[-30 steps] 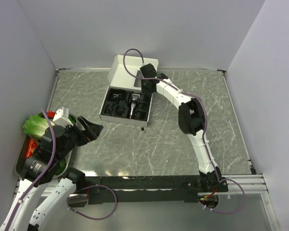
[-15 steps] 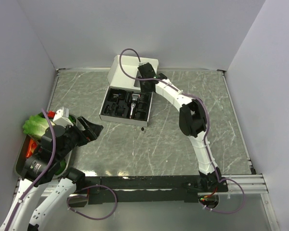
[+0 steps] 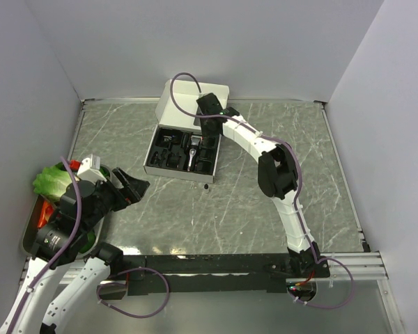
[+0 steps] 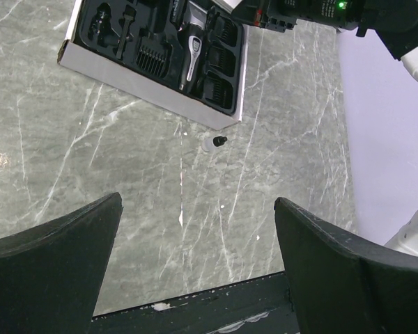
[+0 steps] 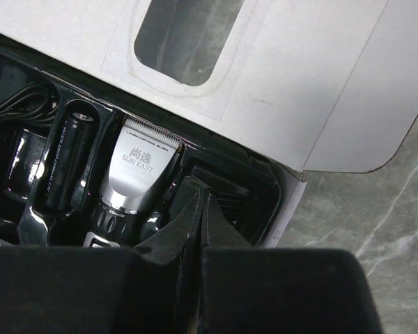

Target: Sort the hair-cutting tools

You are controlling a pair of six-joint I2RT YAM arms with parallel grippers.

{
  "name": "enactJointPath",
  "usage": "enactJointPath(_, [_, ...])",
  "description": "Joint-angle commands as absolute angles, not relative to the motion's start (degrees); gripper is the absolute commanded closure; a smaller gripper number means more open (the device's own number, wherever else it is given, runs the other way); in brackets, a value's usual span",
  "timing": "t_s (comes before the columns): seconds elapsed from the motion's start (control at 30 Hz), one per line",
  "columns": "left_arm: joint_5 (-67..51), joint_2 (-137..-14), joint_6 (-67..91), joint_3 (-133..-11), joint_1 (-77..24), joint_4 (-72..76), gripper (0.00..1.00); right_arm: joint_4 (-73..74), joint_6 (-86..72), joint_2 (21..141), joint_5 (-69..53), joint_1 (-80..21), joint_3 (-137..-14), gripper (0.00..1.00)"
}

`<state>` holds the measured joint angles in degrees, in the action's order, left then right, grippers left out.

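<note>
The black-and-silver hair clipper (image 3: 193, 152) lies in the black insert of the open white box (image 3: 168, 170); it also shows in the left wrist view (image 4: 192, 54) and the right wrist view (image 5: 138, 167). Black comb attachments (image 4: 219, 87) fill slots beside it, and one shows in the right wrist view (image 5: 230, 196). A thin black cord (image 5: 14, 104) lies at the insert's left. My right gripper (image 5: 200, 193) is shut with nothing between its fingers, tips just above the slot right of the clipper, at the box's far right in the top view (image 3: 210, 131). My left gripper (image 4: 198, 264) is open and empty, near the front left (image 3: 134, 188).
The box lid (image 3: 195, 104) lies folded back towards the rear wall. A small white-and-black piece (image 4: 214, 142) lies on the marble table just in front of the box (image 3: 207, 186). A metal tray (image 3: 29, 233) with lettuce (image 3: 50, 181) sits at the left edge.
My right gripper has shifted slightly back and left over the box's far right corner, and its cable loop has moved with it. The left arm has not moved.
</note>
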<state>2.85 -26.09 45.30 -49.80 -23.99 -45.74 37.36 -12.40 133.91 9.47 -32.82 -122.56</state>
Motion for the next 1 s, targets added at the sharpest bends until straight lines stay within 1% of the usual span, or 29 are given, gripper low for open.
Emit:
enactJointPath(0.0, [2.55, -26.1, 45.53, -50.45, -24.08, -44.82, 0.03, 38.76, -14.5, 133.32, 10.28, -33.05, -122.7, 1.0])
enactJointPath(0.17, [2.46, -25.93, 45.7, -49.92, -24.08, -44.56, 0.03, 40.25, -15.03, 135.26, 9.23, -33.05, -123.57, 1.0])
enactJointPath(0.7, [2.2, -24.7, 46.32, -49.22, -24.08, -45.0, 0.03, 40.96, -15.91, 135.53, 8.88, -32.96, -122.96, 1.0])
enactJointPath(0.97, [2.9, -24.52, 46.23, -50.27, -24.08, -46.05, 0.03, 37.89, -14.16, 130.0, 9.14, -33.05, -123.31, 1.0])
